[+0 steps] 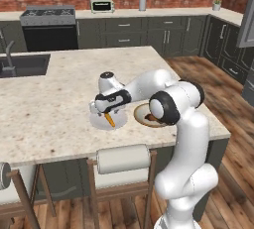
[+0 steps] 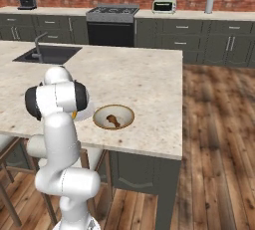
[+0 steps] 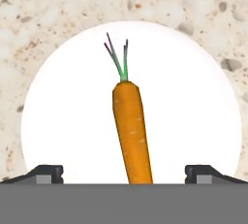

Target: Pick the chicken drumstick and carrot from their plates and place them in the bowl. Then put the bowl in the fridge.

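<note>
From my remote seat, the nearest thing I have is the hand view: the gripper (image 3: 124, 174) has its jaws spread wide and holds nothing, its two dark tips standing at either side of the carrot's tapered end. The carrot (image 3: 131, 131) lies on the pale plate (image 3: 63, 121), green top pointing away from the hand, so I judge the claw is lined up above it and the closing has not yet come. In the left base view I see the same arrangement from behind: the hand hangs low over the pale plate (image 1: 97, 121) near the front edge of the island counter (image 1: 59, 99), with the orange carrot (image 1: 109, 120) poking out beneath it. Just beside that plate to the right sits the bowl (image 2: 114, 116), and the chicken drumstick (image 2: 113, 120) is already lying inside it, so I count the first pick as done. I cannot make out a blue plate from here. What is left, as I read it: grasp the carrot, carry it the short way across into the bowl, then lift the bowl and take it to the fridge. Farther back I see the sink (image 1: 22, 65) set in the island, and beyond it the stove (image 1: 48, 15) and toaster (image 1: 102, 5) along the brick wall. I cannot pick out the fridge with certainty, so the base will likely have to drive.
</note>
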